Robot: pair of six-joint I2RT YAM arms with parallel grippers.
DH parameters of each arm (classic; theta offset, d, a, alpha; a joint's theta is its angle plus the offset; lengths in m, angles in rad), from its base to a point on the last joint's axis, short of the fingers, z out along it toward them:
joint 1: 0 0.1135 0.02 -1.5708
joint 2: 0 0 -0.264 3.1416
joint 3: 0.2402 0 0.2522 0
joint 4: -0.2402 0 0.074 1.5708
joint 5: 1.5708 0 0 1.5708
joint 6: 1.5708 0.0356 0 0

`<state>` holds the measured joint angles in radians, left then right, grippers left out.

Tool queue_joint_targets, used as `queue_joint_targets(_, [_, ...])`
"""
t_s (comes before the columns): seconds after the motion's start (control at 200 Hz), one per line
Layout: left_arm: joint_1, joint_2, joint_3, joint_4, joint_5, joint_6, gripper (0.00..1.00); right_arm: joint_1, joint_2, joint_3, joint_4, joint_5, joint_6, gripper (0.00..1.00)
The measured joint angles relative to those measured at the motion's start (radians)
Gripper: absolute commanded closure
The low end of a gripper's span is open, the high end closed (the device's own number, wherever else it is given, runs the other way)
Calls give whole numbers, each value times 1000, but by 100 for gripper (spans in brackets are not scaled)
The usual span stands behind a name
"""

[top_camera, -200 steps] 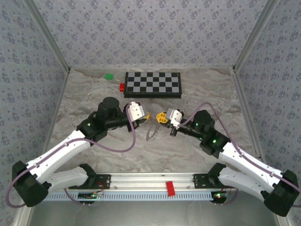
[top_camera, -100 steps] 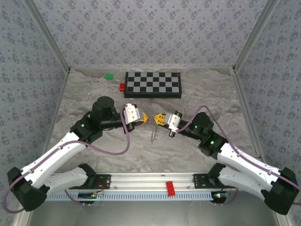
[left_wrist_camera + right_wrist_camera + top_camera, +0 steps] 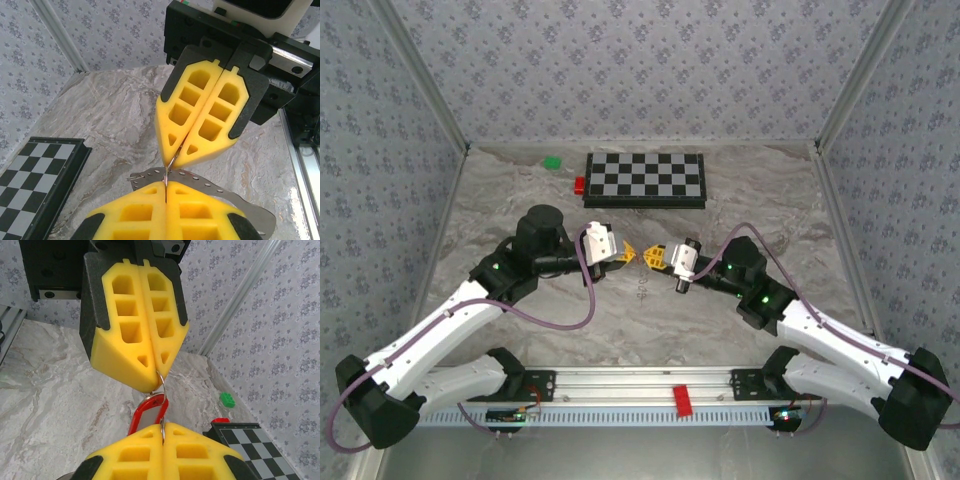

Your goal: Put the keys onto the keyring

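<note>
Both my tools are clamped shut and meet tip to tip above the middle of the tabletop (image 3: 520,200), with the chessboard (image 3: 645,179) at 12 o'clock from them. A thin wire ring (image 3: 162,383) runs from the seam of my left tool (image 3: 166,186) into the seam of my right tool (image 3: 162,426), so each is gripping that wire. The red key tag (image 3: 150,401) hangs off the wire, trailing toward 7 o'clock in the right wrist view. A key (image 3: 210,186), a grey band punched with holes, passes just behind my left tool's tips and sweeps away toward 4 o'clock.

As I judge it, pick-up and alignment are done and I am in the middle of threading. I cannot tell whether the key already sits fully on the wire ring. What remains is getting the key fully onto the ring and letting go.
</note>
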<state>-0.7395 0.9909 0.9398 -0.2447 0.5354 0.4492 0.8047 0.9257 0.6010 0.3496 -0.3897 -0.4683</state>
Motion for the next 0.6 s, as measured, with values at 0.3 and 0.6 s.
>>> queue_joint_targets(0.3, [0, 0, 0, -9, 0, 0, 100, 0, -2, 0, 15, 0, 8, 100])
queue_joint_targets(0.6, [0, 14, 0, -22, 4, 0, 100, 0, -15, 0, 43, 0, 16, 100])
